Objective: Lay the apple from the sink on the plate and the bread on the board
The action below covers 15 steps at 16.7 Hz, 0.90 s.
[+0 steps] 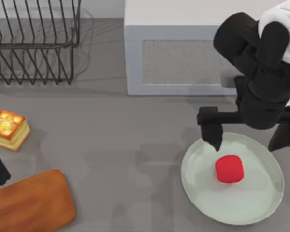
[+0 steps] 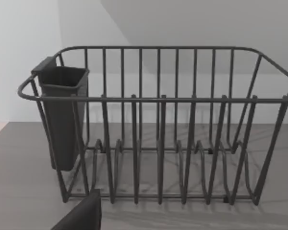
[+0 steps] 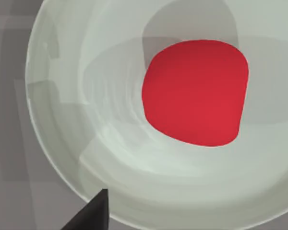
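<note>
On the smooth round plate (image 1: pixel 261 203) lies the rounded apple (image 1: pixel 229 168), right pincer (image 1: pixel 249 140) spread wide, empty.

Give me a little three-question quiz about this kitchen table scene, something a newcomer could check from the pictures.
1. True or false: the apple lies on the plate.
2. Where is the bread? A) on the board B) on the bare table beside the board C) in the wire dish rack
3. Fill in: the right gripper hangs over the plate with its jaws ____.

Key: 1 true. 2 B. 3 open, spread wide above the apple, not touching it.
</note>
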Motion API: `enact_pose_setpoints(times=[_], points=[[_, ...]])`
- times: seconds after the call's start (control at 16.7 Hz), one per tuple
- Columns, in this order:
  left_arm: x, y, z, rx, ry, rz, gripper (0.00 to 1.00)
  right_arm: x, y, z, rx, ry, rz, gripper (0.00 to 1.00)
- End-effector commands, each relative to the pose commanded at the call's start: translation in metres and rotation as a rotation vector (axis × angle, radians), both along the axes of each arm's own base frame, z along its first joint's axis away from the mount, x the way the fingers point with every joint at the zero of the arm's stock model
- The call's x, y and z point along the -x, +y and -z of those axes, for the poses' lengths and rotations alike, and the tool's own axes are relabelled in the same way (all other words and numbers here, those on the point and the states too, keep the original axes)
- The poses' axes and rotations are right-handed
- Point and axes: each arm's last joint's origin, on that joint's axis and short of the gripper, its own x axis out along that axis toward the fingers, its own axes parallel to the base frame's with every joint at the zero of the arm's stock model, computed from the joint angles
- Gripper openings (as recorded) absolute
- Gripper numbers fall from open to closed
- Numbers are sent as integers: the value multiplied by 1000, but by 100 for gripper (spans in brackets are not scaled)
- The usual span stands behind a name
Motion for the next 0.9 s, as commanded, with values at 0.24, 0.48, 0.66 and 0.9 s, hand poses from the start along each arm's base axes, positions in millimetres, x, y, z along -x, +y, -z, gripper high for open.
enact_pose_setpoints(times=[0.24, 0.48, 0.66, 0.9], points=[[0, 0, 0, 0, 0, 0, 100, 0, 0, 0, 0, 0, 1, 100], [0, 0, 0, 0, 0, 0, 100, 8, -18, -10, -47, -82, 0, 100], [0, 0, 0, 0, 0, 0, 100, 27, -48, -21, -114, -227, -1, 100], [0, 0, 0, 0, 0, 0, 100, 72, -96, -29, -202, -534, -3, 100]])
